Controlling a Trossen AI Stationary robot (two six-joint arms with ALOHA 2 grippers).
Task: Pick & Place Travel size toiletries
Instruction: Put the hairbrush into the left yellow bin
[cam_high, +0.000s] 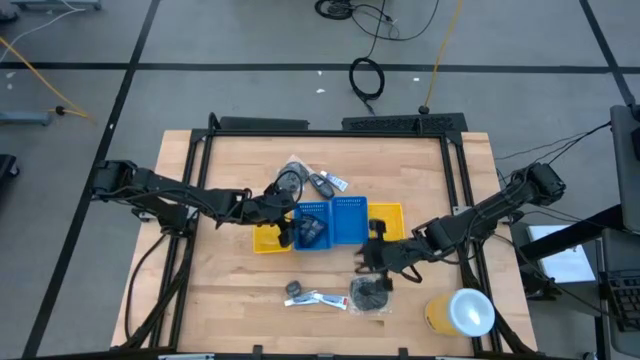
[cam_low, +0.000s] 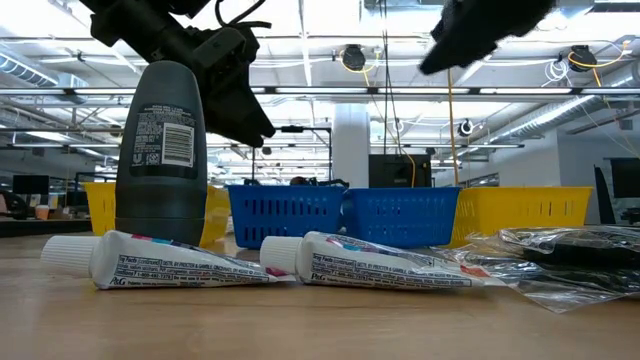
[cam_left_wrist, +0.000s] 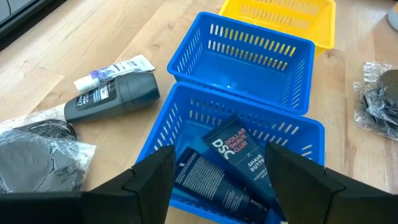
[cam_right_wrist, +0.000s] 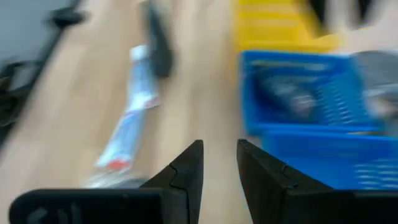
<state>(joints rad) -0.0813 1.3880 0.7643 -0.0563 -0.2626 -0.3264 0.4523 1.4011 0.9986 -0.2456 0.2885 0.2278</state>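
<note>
From above, the left gripper (cam_high: 285, 232) hangs over the near-left blue tray (cam_high: 312, 228), which sits between a yellow tray (cam_high: 266, 240) and a second blue tray (cam_high: 349, 218); another yellow tray (cam_high: 390, 216) lies at the far right of the row. The right gripper (cam_high: 372, 258) hovers just in front of the trays, above a bagged grey pad (cam_high: 370, 294). A small dark bottle (cam_high: 296, 290) and two white tubes (cam_high: 322, 300) lie beside that pad at the table (cam_high: 220, 290) front. More toiletries rest behind the trays.

At table height, an upright dark bottle (cam_low: 160, 140) stands behind two white tubes (cam_low: 175, 262), with the row of trays beyond.

The left wrist camera shows its jaws spread wide and empty over dark flat tubes (cam_left_wrist: 233, 165) lying inside the blue tray; a dark bottle (cam_left_wrist: 112, 98) and a small tube (cam_left_wrist: 115, 70) lie on the wood beside it.

The right wrist camera shows its jaws narrow, holding nothing, above bare wood near two white tubes (cam_right_wrist: 127, 127).
</note>
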